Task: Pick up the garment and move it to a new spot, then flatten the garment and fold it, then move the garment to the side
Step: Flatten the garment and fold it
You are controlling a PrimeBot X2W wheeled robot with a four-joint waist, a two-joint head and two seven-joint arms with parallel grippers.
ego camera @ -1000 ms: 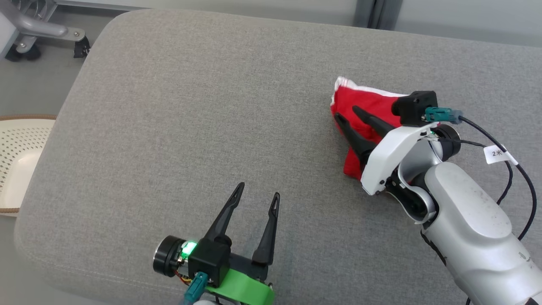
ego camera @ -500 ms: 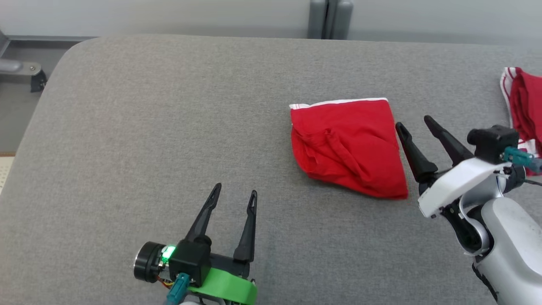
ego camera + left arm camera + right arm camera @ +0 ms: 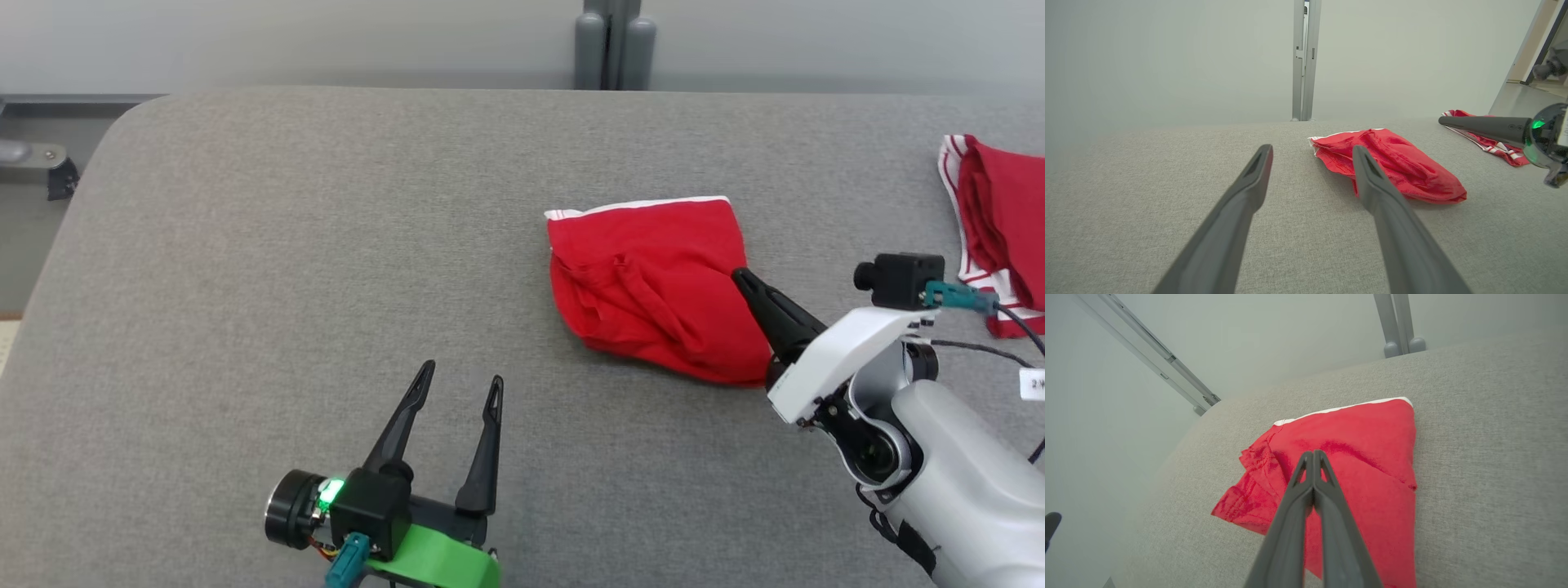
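While treating this as the closing leg, shifting the folded piece aside, hold the left gripper [image 3: 461, 373] low near the front edge of the grey woven padded surface [image 3: 245, 245], long dark fingers spread and empty, well apart from the cloth. Further out, mind the right gripper [image 3: 739, 275]: fingers pressed together, nothing visibly pinched, tips over the right-hand part of the red folded garment with a white trim edge [image 3: 645, 278], lying mid-surface, right of centre. Judging from the left wrist view, raised off the cloth rather than resting on it. Spread those fingers first, then come down on the thick near-right corner and catch every layer in one pinch, so as not to spill the fold. Lift only a little, carry slowly, set down flat. Beyond, steer clear of the second red garment with white stripes [image 3: 1004, 212] at the far right edge, and stop short of the grey upright post [image 3: 608, 49] behind.
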